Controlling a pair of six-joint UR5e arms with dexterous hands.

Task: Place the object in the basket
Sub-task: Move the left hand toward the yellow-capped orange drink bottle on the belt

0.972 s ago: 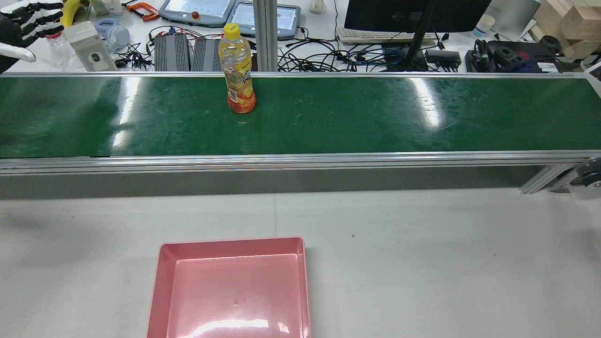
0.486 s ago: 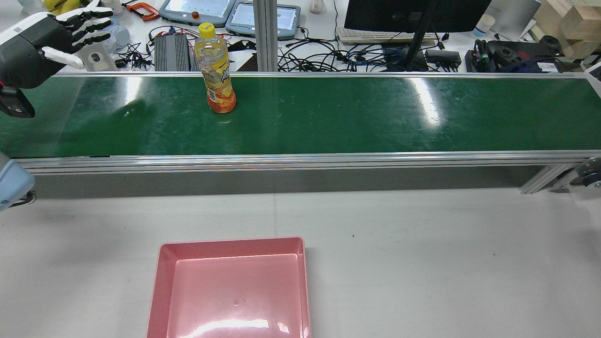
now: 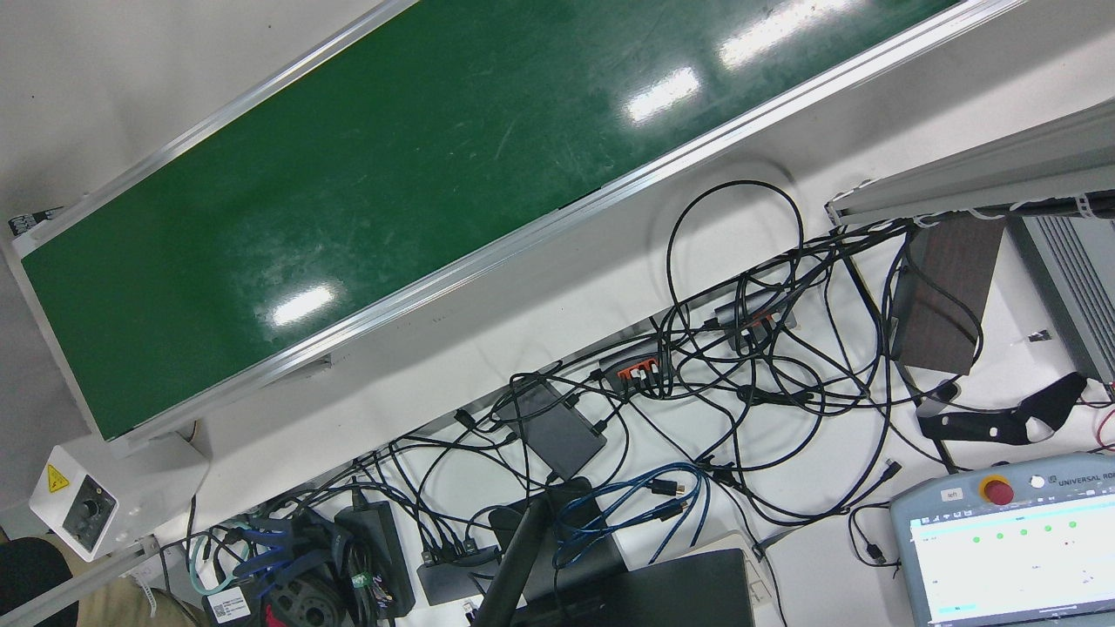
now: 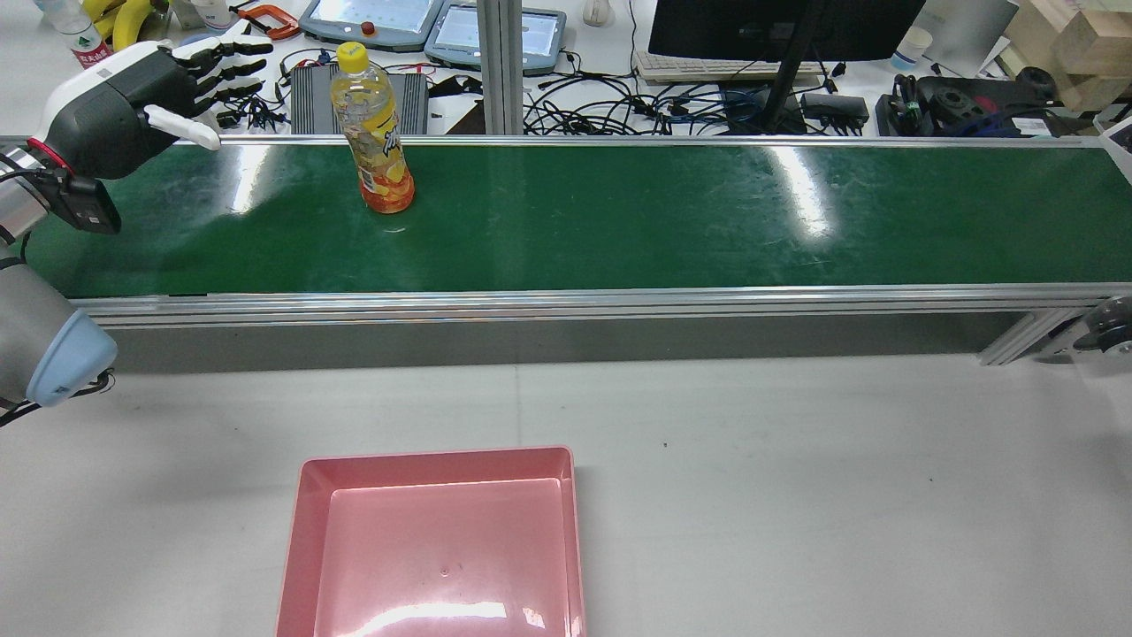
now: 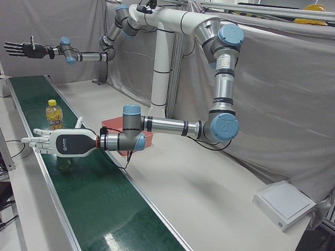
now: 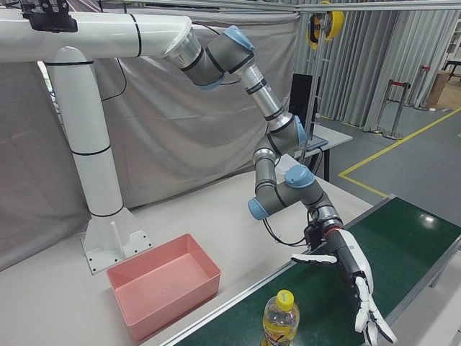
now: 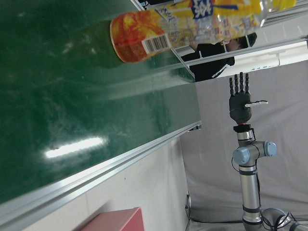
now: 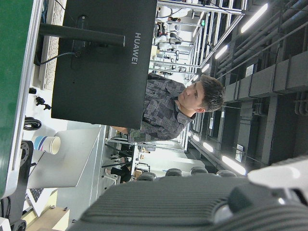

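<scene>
- clear plastic bottle of orange-yellow drink, yellow cap (image 4: 376, 131): upright on green conveyor belt (image 4: 619, 221), middle of its width, left part.
- left hand (image 4: 155, 84): fingers spread, empty, just left of bottle, likely lined up for side grasp.
- right hand (image 5: 23, 49): raised, spread, idle.
- pink plastic basket (image 4: 433, 544): near side, empty.

Bottles: two bottles (image 4: 372, 133)
Baskets: one pink basket (image 4: 433, 544)
Conveyor belts: one green belt (image 4: 619, 221)
Robot hands: two, left hand (image 4: 141, 84) and right hand (image 5: 23, 49)
</scene>
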